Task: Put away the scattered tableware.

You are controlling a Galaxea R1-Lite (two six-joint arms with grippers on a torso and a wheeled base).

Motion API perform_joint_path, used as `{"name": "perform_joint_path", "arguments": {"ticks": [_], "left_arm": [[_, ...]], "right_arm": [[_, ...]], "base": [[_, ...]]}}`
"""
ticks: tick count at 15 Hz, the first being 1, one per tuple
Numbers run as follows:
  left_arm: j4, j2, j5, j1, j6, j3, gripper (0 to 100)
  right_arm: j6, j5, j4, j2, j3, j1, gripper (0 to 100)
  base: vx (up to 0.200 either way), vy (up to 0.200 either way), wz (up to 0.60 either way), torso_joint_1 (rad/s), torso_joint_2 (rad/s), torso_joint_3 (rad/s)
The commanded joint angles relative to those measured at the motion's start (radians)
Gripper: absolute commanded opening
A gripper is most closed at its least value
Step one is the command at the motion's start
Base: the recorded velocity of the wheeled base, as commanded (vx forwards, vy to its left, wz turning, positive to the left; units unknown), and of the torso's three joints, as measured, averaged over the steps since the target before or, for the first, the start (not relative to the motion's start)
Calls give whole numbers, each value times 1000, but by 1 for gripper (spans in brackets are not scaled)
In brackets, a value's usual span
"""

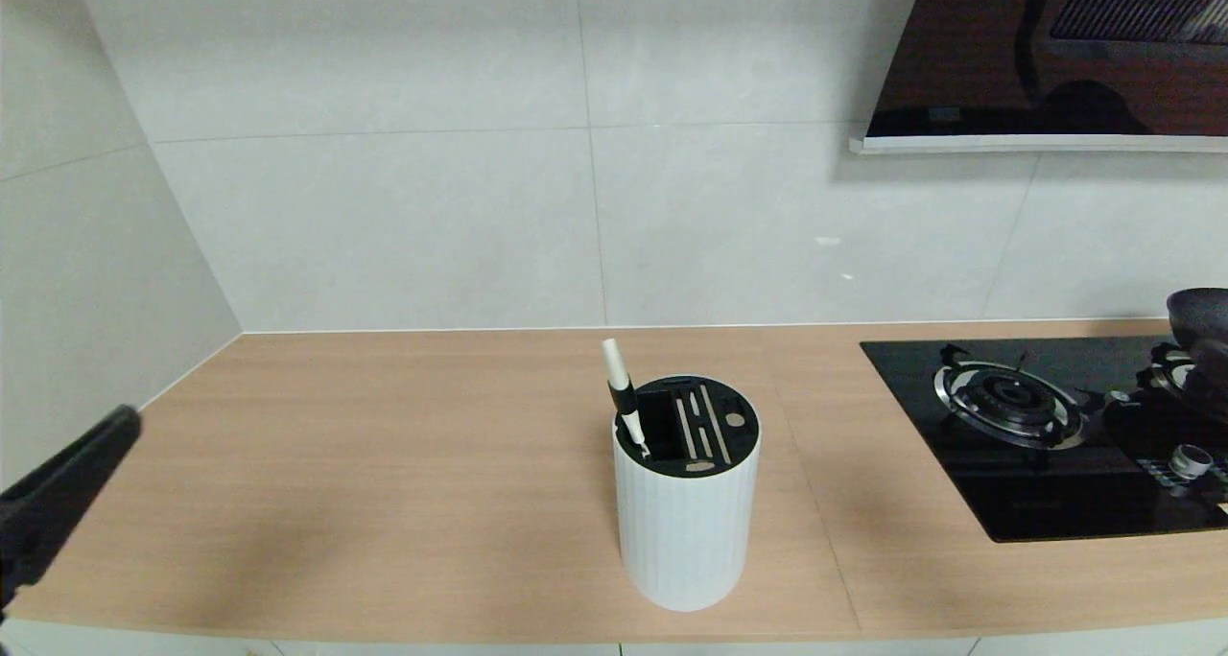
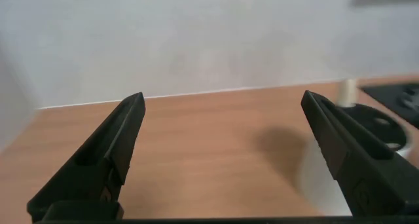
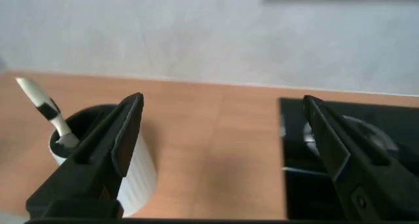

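Here's the worktop (image 1: 403,464), and the white ribbed holder (image 1: 686,531) stands upright near its front edge, about midway along and left of the black gas hob (image 1: 1007,483) set into the right end. The holder's black top has several slots, and 1 utensil (image 1: 619,387) is in it: a white handle with a black band, stuck in the big opening on the holder's left side and leaning up and away to the left. Over to the left gripper (image 2: 222,103): it hovers above the worktop's left part, both fingers spread wide, nothing between them but bare wood, with the holder off to its side. The right gripper (image 3: 221,101) is just as wide open and just as empty, facing the stretch between the holder and the hob. A dark pot (image 1: 1201,330) sits on the hob's far right burner, and a range hood (image 1: 1055,61) is mounted on the tiled wall above.
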Motion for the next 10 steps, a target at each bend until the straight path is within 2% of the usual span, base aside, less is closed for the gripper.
{"name": "perform_joint_path", "arguments": {"ticks": [1,3,5,6,9,10], "left_arm": [[144,-301,-3,132,47,8,100],[264,-439,-23,197,79,8,100],[376,-545,-52,244,91,8,100],[416,-583,-68,266,93,8,100],[402,-589,-63,301,85,20,100],[391,-591,-55,335,85,29,100]], "right_arm": [[-5,4,206,-346,-11,-122,100],[-29,7,324,-504,-6,-168,100],[-114,39,462,-670,-2,-203,100],[-124,36,488,-693,-2,-217,100],[-123,45,462,-702,-2,-358,100],[-121,68,468,-741,11,-398,100]], "base": [[0,0,0,0,0,0],[0,0,0,0,0,0],[0,0,0,0,0,0],[0,0,0,0,0,0],[0,0,0,0,0,0],[0,0,0,0,0,0]]}}
